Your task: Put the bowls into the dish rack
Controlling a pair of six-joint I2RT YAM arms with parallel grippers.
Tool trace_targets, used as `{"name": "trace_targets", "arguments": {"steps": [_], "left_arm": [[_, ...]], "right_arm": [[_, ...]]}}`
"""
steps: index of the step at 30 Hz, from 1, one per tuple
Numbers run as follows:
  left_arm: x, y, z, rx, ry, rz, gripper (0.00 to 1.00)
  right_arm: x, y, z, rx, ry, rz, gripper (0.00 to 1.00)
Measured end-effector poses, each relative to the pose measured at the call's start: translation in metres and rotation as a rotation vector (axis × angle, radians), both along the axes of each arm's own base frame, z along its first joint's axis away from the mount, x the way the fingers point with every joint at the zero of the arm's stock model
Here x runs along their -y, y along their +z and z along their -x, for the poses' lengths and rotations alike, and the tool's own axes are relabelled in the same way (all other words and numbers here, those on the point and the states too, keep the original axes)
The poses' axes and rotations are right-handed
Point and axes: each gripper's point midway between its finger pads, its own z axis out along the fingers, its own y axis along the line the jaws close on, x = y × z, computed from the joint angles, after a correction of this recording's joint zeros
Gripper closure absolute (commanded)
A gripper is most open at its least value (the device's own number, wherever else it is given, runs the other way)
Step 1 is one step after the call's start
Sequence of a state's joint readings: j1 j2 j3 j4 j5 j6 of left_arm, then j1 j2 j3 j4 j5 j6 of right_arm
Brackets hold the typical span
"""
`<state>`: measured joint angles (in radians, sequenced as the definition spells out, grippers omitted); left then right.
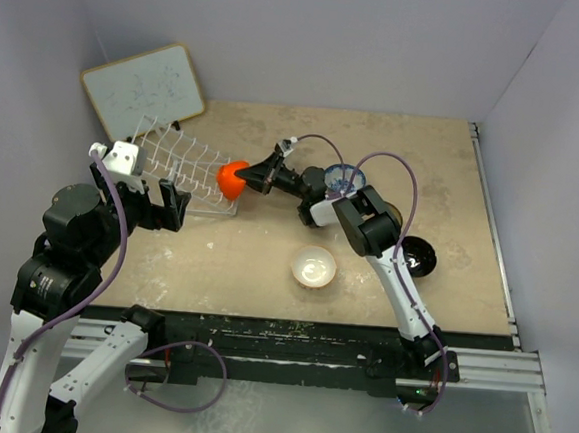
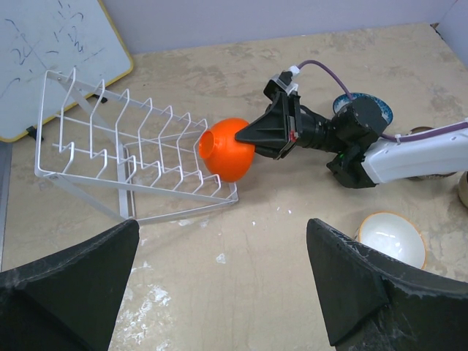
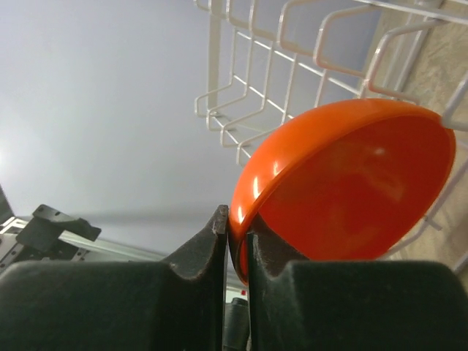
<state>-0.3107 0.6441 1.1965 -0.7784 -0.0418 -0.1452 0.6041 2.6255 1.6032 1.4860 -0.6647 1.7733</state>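
Rim of orange bowl (image 3: 351, 190) pinched by right fingers (image 3: 197, 256), wrist view, left fingers (image 2: 66, 285) apart

Only illegible scribbles on the whiteboard (image 2: 44, 51)

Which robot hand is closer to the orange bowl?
Right. The right gripper pinches the rim of the orange bowl, holding it at the end of the dish rack. The left gripper hangs open and empty, apart from the bowl, on the rack's near side.
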Motion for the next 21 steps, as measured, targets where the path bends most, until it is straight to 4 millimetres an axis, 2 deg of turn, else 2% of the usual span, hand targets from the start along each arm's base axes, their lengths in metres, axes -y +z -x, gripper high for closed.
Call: {"name": "trace_targets", "arguments": {"steps": [5,8,10,21], "left_arm": [[0.000,0.000,0.000,0.000,0.000,0.000,0.01],[0.000,0.000,0.000,0.000,0.000,0.000,0.01],[0.000,0.000,0.000,0.001,0.000,0.000,0.01],[0.000,0.001,0.001,0.004,0.000,0.002,0.01]], "right_arm": [[-0.004,-0.016,-0.003,-0.030,-0.001,0.061,0.72],[-0.005,-0.022,-0.005,-0.026,-0.007,0.086,0.60],[-0.005,-0.025,-0.006,-0.023,-0.011,0.105,0.56],[-0.003,-0.029,-0.003,-0.023,-0.034,0.218,0.39]]}}
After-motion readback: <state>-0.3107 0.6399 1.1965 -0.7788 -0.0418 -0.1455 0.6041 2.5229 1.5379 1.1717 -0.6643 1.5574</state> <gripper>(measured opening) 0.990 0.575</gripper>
